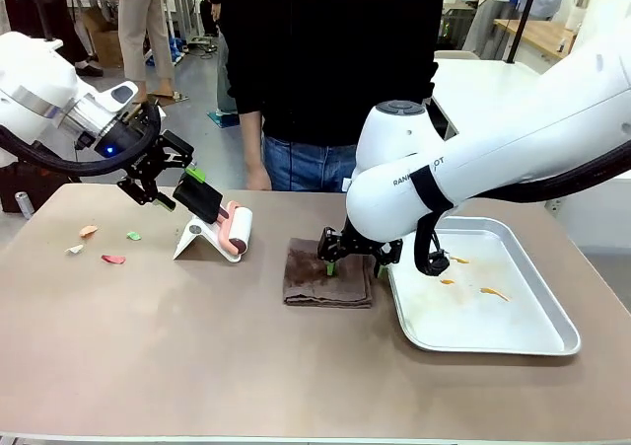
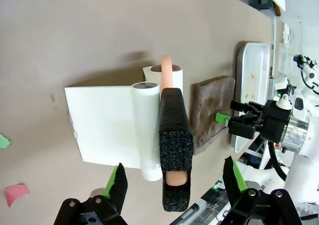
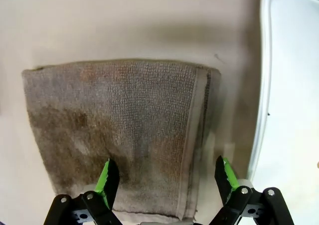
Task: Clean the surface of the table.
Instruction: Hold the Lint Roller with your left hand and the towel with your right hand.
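Observation:
The taupe table [image 1: 246,366] carries a few small scraps at its left: orange [image 1: 89,231], green [image 1: 133,236], white [image 1: 75,250] and red [image 1: 112,259]. A lint roller [image 1: 237,230] leans on a white stand [image 1: 195,240], its black foam handle [image 2: 175,145] pointing up and left. My left gripper [image 2: 175,182] is open, and the handle's end lies between its green-padded fingers [image 2: 117,185] without being squeezed. A folded brown towel [image 1: 328,277] lies mid-table. My right gripper [image 3: 166,177] hangs open just above the towel [image 3: 119,120], its fingers [image 3: 107,177] straddling the right edge.
A shiny metal tray [image 1: 532,341] with a few orange bits sits right of the towel, its rim close to my right gripper [image 1: 355,263]. A person in a black top [image 1: 325,60] stands at the far edge, one hand [image 1: 258,179] hanging near the table.

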Available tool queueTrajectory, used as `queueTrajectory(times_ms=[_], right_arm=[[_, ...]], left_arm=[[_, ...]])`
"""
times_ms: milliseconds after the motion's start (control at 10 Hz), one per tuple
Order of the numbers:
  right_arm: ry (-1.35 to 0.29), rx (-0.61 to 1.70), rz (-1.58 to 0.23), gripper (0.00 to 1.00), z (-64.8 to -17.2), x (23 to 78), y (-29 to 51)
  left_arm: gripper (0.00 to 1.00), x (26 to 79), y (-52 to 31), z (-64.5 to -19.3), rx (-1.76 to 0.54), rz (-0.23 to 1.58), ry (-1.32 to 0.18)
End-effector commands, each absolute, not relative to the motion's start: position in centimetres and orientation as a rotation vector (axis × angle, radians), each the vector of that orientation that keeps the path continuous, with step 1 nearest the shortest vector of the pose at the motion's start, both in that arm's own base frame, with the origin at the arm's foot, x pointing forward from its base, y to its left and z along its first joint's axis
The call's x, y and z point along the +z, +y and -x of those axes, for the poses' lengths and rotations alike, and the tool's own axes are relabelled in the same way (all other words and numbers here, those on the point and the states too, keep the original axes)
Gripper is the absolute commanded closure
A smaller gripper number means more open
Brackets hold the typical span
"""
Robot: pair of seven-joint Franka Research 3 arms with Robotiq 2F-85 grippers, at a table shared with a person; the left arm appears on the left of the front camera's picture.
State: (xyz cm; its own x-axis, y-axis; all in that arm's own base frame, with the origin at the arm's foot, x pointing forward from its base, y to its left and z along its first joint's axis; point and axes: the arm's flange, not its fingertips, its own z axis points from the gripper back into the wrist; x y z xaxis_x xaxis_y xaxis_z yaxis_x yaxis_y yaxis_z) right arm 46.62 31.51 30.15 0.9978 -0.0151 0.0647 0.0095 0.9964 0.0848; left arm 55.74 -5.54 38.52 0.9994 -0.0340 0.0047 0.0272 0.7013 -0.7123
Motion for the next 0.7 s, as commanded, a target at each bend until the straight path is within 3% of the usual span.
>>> queueTrajectory(times_ms=[0,600], right_arm=[[-0.093,-0.033,-0.064,0.00,-46.96,30.04,32.64],[-0.086,-0.034,-0.052,0.00,-47.06,29.91,32.85]], left_arm=[[0.00,37.73,-5.19,-56.12,-0.051,0.817,-0.014],[0.00,37.07,-5.10,-56.28,-0.037,0.917,-0.062]])
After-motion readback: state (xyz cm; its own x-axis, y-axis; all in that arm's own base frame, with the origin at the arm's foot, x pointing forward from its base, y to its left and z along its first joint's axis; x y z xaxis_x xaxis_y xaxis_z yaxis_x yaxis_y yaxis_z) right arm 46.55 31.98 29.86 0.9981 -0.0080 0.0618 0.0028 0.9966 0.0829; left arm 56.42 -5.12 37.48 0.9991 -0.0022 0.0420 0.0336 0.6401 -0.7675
